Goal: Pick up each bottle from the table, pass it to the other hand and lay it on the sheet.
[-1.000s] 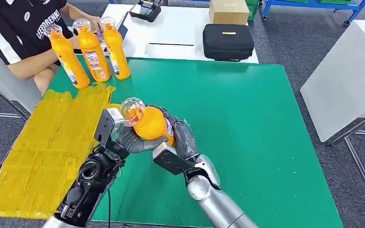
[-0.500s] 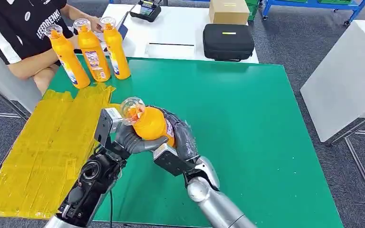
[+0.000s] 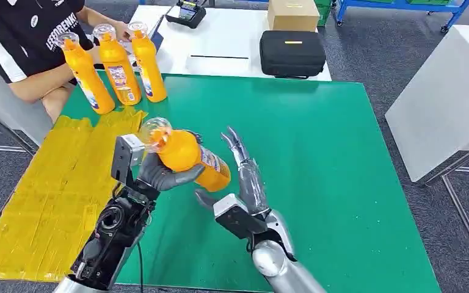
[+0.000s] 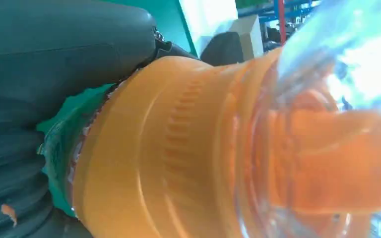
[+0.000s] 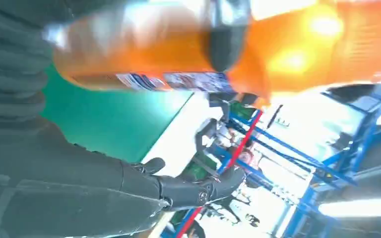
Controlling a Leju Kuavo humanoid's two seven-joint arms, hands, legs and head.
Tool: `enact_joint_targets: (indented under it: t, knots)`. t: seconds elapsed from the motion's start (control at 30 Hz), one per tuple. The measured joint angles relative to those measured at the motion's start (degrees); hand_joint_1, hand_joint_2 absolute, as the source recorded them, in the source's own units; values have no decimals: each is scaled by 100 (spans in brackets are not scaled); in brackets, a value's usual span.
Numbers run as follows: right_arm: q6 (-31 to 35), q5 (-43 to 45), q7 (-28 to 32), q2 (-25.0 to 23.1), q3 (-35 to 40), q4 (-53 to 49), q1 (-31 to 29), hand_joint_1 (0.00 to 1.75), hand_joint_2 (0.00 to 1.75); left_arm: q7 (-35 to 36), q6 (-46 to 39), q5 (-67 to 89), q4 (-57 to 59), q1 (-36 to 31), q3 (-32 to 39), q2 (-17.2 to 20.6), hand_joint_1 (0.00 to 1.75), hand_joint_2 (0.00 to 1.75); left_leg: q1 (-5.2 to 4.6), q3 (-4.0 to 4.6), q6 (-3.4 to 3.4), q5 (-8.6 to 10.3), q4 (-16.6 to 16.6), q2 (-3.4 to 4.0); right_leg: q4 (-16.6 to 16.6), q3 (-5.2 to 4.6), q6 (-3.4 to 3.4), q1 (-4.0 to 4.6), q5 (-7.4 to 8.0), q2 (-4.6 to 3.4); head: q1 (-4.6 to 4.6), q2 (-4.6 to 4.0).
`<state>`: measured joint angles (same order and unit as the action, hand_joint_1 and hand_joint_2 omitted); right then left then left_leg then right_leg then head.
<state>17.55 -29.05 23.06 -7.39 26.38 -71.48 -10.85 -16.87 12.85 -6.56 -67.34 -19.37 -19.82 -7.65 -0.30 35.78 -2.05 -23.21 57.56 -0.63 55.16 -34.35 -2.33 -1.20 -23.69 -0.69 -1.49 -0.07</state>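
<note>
While the left hand [image 3: 162,174] grips an orange bottle [image 3: 186,157] around its upper body, the bottle hangs tilted above the green counter [image 3: 317,159], clear cap [image 3: 154,133] toward the far left and base toward the near right. Bottle sits over the counter just right of the yellow sheet [image 3: 55,195], not touching it. Label [image 3: 210,161] visible on the lower body.

Right hand [image 3: 244,177] is released: fingers [image 3: 235,143] extended and spread, pointing away from the robot, holding nothing. It stands just right of the bottle's base; from the head view I cannot tell whether the thumb brushes the bottle. Right wrist view: bottle [image 5: 228,47] blurred across the frame, dark fingers [image 5: 193,188] apart from it.

Left wrist view: bottle [image 4: 178,148] shoulder and clear cap [image 4: 337,64] very close, dark fingers [image 4: 64,54] wrapped against the orange body.

Far left of the counter: three more orange bottles [image 3: 119,67] stand upright in a row, beyond the far edge of the sheet. A person [image 3: 30,43] in a black-and-white shirt sits behind them, one hand near the caps.

White counter [image 3: 220,43] beyond the green one carries a black case [image 3: 292,53], a cardboard box [image 3: 293,13] and a small dark device [image 3: 186,11].
</note>
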Motion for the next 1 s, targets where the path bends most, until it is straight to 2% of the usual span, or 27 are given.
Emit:
enact_joint_targets:
  t: [0.2,0.23,0.4,0.53,0.67,0.77,0.87,0.9,0.97,1.0]
  knots:
    - [-13,9,-17,107,0,-445,120,0,0,0,0,0,2,16,57,7,175,175,0,0,-1,1,0,1,0,2,0,0,1,0,-2,0]
    - [-15,9,-17,133,2,-533,136,0,175,0,0,0,2,18,87,7,175,175,-1,0,-1,1,0,0,0,2,0,0,1,0,-4,0]
    - [-13,147,-22,208,-29,-881,357,0,175,-48,-320,219,2,37,118,13,175,175,-1,1,-1,0,0,-4,0,3,0,0,0,2,-2,0]
    - [-79,170,-140,384,-190,-1668,837,0,175,-367,-1751,1585,-133,129,212,46,175,175,-1,3,0,-4,0,-2,0,0,0,0,-1,1,-4,0]
    - [-76,289,-114,529,-479,-2286,1243,0,175,-361,-2646,2760,-427,265,251,81,175,175,-1,6,0,-5,0,-13,-1,-1,2,-1,-4,3,-2,0]
    - [-74,356,-46,592,-708,-2609,1438,0,175,-137,-3516,4227,-531,311,232,100,175,175,-2,6,0,-6,0,-9,-2,-2,2,-1,-4,1,-2,0]
    - [-122,356,-15,612,-826,-2769,1518,0,175,637,-4280,6294,-527,305,205,118,175,175,-1,5,-1,-5,0,-10,-2,-1,1,-1,-3,1,-4,0]
    - [-151,352,-17,612,-848,-2797,1517,0,175,1214,-4330,7476,-496,275,181,144,175,175,-1,4,-1,-4,0,-11,-2,0,1,-1,-3,2,-4,0]
    - [-197,350,-33,605,-890,-2819,1491,0,175,2873,-3951,9635,-284,72,-47,378,175,175,1,4,-2,2,0,-10,-2,-1,2,1,-2,2,4,0]
    - [-201,348,-50,599,-898,-2819,1476,0,175,3434,-3860,10110,-159,-34,-237,457,175,175,1,3,-2,2,0,-6,-2,-1,2,1,2,2,-4,0]
